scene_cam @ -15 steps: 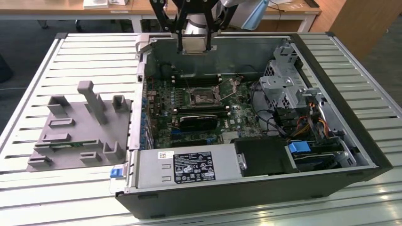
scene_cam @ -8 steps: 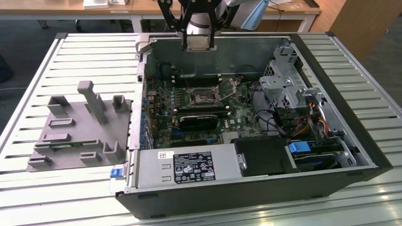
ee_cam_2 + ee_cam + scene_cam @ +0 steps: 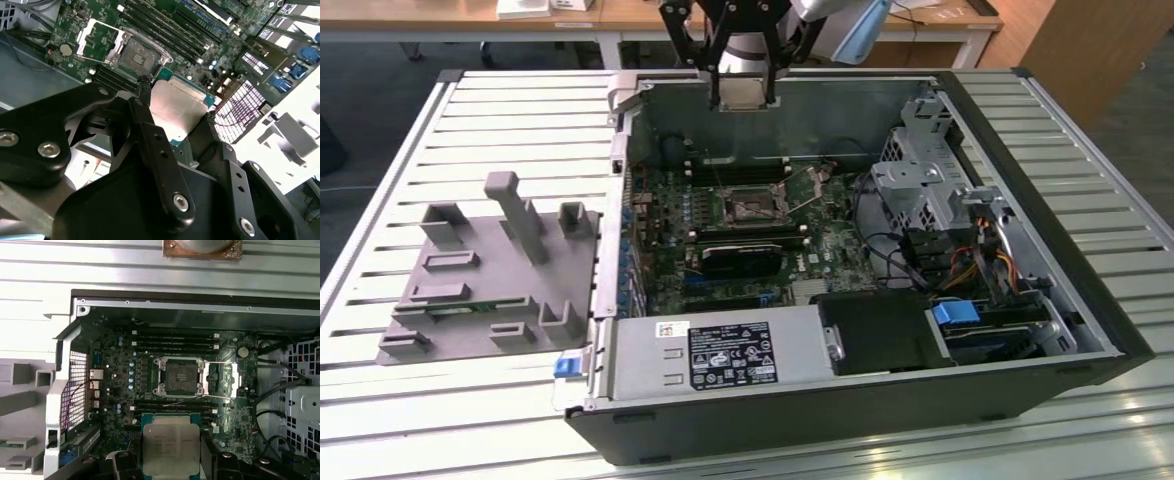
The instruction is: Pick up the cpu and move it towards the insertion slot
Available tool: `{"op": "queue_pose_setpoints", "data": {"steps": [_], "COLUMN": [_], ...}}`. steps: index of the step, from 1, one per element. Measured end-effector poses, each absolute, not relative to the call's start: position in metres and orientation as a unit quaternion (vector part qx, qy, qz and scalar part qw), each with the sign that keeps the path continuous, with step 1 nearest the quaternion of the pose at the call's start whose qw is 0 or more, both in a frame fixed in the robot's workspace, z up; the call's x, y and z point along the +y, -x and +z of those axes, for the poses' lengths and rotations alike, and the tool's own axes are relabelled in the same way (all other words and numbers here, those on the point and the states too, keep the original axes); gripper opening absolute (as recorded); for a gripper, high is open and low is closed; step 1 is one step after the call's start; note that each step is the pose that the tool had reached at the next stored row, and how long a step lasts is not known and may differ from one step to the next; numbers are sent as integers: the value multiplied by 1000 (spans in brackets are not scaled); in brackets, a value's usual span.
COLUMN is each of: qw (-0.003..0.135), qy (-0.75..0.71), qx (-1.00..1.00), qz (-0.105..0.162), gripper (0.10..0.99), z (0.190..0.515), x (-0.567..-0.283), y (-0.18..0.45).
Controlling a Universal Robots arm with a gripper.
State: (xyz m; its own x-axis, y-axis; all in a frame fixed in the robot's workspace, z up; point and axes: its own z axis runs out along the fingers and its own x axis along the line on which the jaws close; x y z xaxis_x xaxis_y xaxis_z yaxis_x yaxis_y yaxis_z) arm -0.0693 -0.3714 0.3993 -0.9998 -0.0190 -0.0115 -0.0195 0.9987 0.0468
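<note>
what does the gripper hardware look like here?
The gripper is matte black: flat linkage bars with rounded ends, joined by silver socket-head screws, and slim fingers with small holes along them. In the exterior view the gripper hangs from a silver-grey cylindrical wrist inside a black frame.

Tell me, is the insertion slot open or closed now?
Open. In the first wrist view the insertion slot shows its bare dark centre, with the metal cover swung aside beside it.

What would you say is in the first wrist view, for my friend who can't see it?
The gripper holds the cpu, a flat silvery square chip, above an open computer case. Past it on the green motherboard sits the insertion slot, a square socket with a shiny metal frame and dark centre, open. A grey plastic fixture lies outside the case.
</note>
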Motion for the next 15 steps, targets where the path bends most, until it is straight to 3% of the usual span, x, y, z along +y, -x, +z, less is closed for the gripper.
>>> {"op": "queue_pose_setpoints", "data": {"steps": [15], "qw": [6], "qy": [10], "qx": [1000], "qz": [23], "gripper": [541], "z": [386], "x": [-345], "y": [32]}}
